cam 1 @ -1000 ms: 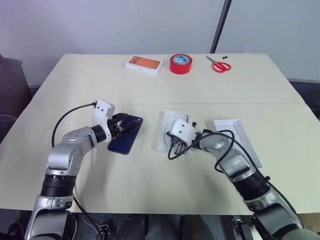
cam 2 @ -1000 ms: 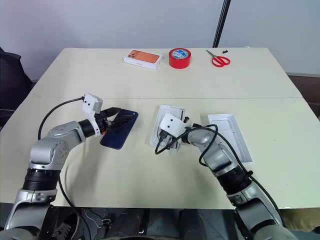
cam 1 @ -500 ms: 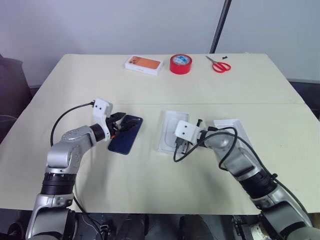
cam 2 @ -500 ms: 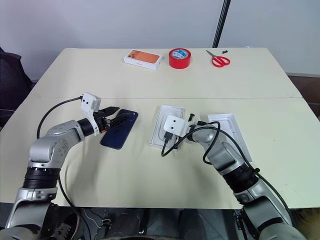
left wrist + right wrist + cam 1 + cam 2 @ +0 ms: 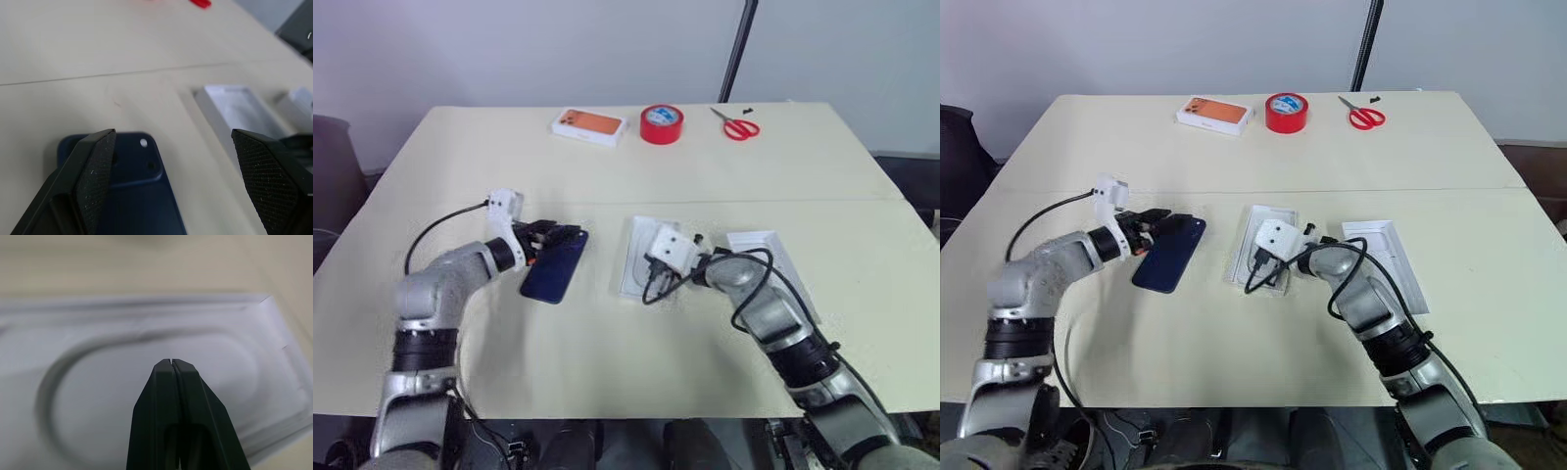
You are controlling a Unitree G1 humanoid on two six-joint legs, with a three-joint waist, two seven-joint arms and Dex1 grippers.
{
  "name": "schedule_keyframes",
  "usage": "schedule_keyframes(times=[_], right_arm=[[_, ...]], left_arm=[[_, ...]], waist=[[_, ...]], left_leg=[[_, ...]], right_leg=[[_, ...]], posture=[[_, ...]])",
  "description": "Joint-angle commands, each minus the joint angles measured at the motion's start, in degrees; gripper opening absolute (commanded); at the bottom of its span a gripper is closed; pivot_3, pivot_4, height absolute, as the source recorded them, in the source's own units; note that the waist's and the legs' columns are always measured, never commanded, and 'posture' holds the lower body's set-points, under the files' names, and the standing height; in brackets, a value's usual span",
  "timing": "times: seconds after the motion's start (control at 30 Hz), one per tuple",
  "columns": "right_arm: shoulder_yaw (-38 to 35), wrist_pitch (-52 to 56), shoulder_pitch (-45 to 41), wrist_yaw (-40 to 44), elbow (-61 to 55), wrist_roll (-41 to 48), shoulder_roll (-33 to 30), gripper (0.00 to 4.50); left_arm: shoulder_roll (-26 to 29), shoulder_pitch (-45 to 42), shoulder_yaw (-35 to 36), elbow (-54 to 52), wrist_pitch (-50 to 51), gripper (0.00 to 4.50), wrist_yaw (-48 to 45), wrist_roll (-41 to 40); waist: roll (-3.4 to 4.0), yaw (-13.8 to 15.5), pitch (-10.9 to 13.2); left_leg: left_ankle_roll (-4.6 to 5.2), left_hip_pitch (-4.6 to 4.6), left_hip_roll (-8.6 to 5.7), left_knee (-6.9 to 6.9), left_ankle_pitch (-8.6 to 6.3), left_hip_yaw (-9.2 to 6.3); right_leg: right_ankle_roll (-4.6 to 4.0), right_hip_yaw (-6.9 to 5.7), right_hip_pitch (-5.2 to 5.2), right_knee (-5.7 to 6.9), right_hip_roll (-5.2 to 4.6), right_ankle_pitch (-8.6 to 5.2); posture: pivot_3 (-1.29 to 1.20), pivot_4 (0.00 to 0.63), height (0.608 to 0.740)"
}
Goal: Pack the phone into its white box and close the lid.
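With the left gripper (image 5: 171,186) wide open and empty over the phone (image 5: 555,264), it should straddle both long edges squarely before closing, while the right gripper (image 5: 172,363), pinched shut on nothing, hovers over the white box (image 5: 636,257)

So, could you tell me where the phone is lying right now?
In the left eye view the phone lies flat on the table, left of centre, at the open left gripper.

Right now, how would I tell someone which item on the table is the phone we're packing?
Start at the table and find the robot's left gripper, open near the middle seam. The phone lies flat just under it, a slim dark navy slab. Its neighbours to the right, the flat insert and the white tray, are both white.
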Motion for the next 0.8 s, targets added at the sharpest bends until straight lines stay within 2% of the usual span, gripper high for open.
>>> schedule_keyframes(times=[0.03, 0.13, 0.27, 0.4, 0.5, 0.6, 0.8], right_arm=[[-3.15, -2.67, -3.21, 0.5, -2.98, 3.44, 1.57, 0.04], [0.01, -2.84, -5.29, 1.88, -0.83, 2.5, 2.71, 0.04], [2.88, -0.52, -8.02, 4.46, 1.04, 3.24, 5.28, 0.04], [8.81, 0.35, -11.42, 4.67, 5.9, 0.88, 10.38, 0.04], [12.61, 3.66, -14.23, 3.22, 14.0, -2.36, 13.59, 0.04], [16.41, 2.05, -15.36, 3.07, 19.49, -5.68, 14.3, 0.04], [15.86, -0.29, -15.22, 3.0, 24.15, -5.85, 15.98, 0.04]], left_arm=[[5.28, -1.07, 1.25, 5.89, 3.17, 3.99, -3.0, 0.55], [7.48, -3.04, 2.73, 10.48, 9.31, 3.99, -5.96, -2.87], [9.81, -3.81, 0.06, 13.05, 10.08, 3.99, -9.81, -1.24], [10.4, -5.57, -1.79, 16.66, 12.61, 3.99, -12.48, -0.8], [9.85, -4.45, -4.62, 16.71, 11.38, 3.99, -13.66, 0.9], [8.99, -3.62, -6.64, 18.06, 11.26, 3.99, -14.98, 1.84], [6.82, -0.84, -10.09, 19.23, 9.13, 3.99, -16.74, 4.66]], waist=[[0.01, -0.67, 0.0], [0.01, -0.79, 0.0], [0.01, -1.06, 0.0], [0.01, -1.31, 0.0], [0.02, -1.5, 0.0], [0.02, -1.24, -0.01], [0.54, -1.29, -0.48]], left_leg=[[0.0, 0.0, 0.0, -0.02, 0.0, 0.0], [-0.03, 0.04, 0.01, -0.04, 0.02, -0.04], [-0.03, 0.02, 0.0, -0.01, 0.02, -0.06], [-0.07, 0.01, 0.0, 0.0, 0.04, -0.08], [-0.1, 0.0, 0.01, -0.04, 0.06, -0.06], [-0.12, 0.0, -0.01, -0.02, 0.07, -0.08], [-0.11, 0.54, -0.03, -0.16, 0.07, -0.09]], right_leg=[[0.0, -0.01, 0.0, 0.0, 0.01, 0.0], [0.0, -0.02, 0.01, 0.02, 0.02, 0.0], [0.0, -0.02, 0.0, 0.07, 0.02, 0.0], [0.0, -0.02, -0.03, 0.11, 0.02, 0.0], [0.0, 0.01, -0.13, 0.23, 0.02, 0.0], [0.0, 0.01, -0.12, 0.26, 0.01, 0.0], [0.0, 0.02, 0.25, 0.12, -0.01, 0.0]], posture=[[0.0, 0.15, 0.74], [0.0, 0.15, 0.74], [0.0, 0.15, 0.74], [0.0, 0.15, 0.74], [0.0, 0.15, 0.74], [0.0, 0.15, 0.74], [0.0, 0.15, 0.74]])
